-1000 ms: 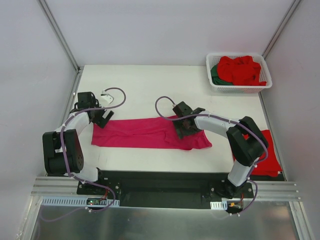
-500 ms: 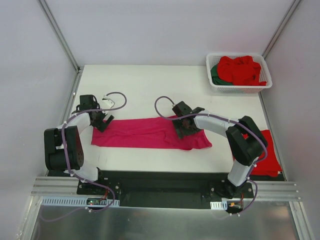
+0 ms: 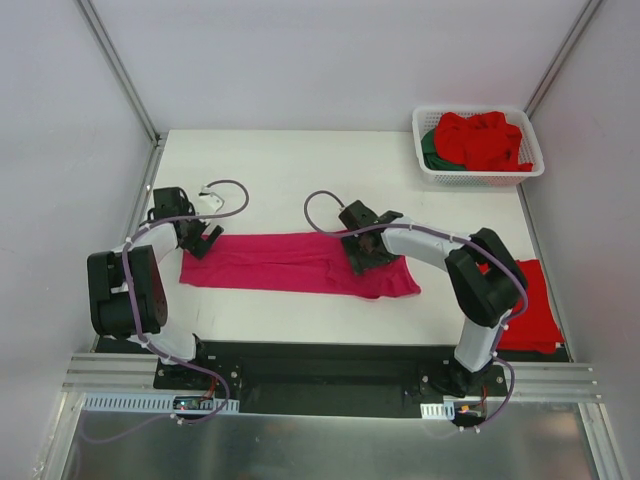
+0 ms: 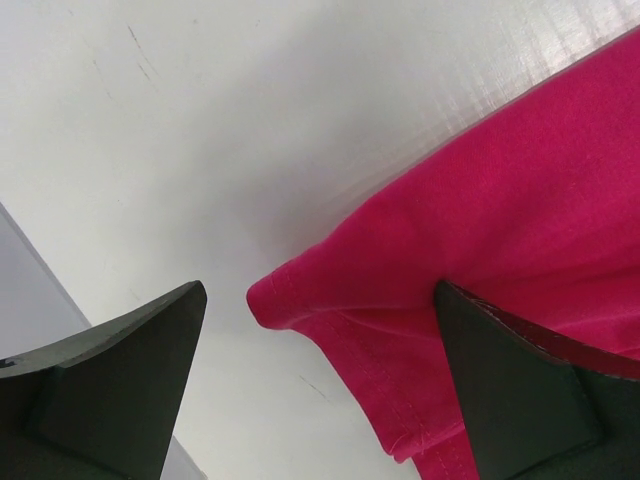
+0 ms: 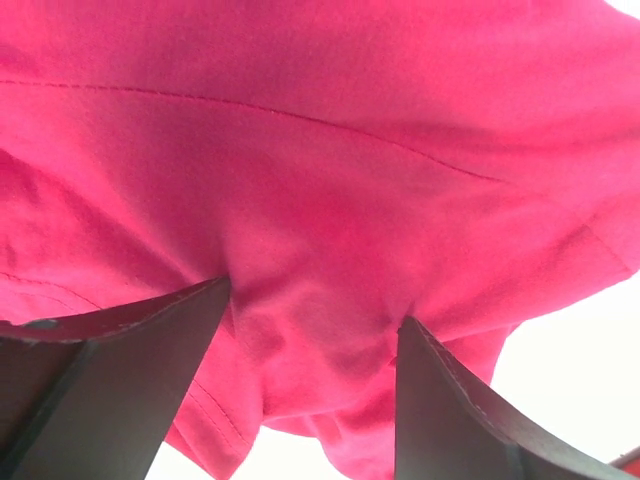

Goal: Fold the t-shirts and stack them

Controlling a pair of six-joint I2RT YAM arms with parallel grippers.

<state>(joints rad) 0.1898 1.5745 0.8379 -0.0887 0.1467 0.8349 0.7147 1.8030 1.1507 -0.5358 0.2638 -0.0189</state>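
A magenta-pink t-shirt (image 3: 280,262) lies as a long folded strip across the middle of the table. My left gripper (image 3: 200,240) is open at its left end. In the left wrist view the left gripper (image 4: 320,290) straddles the hemmed corner (image 4: 300,300), one finger on the table and the other on the cloth (image 4: 520,200). My right gripper (image 3: 362,255) presses down on the strip's right part. Its jaws (image 5: 313,305) stand apart, with a bulge of pink cloth (image 5: 320,120) between them. A red t-shirt (image 3: 535,305) lies at the right edge, partly hidden behind the right arm.
A white slotted basket (image 3: 478,178) stands at the back right, holding crumpled red shirts (image 3: 485,138) and a dark green one (image 3: 430,150). Metal frame posts and white walls border the table on both sides.
Both grippers have shifted slightly to the left, and the pink strip has slid a little to the left with them. Neither gripper's opening has changed.
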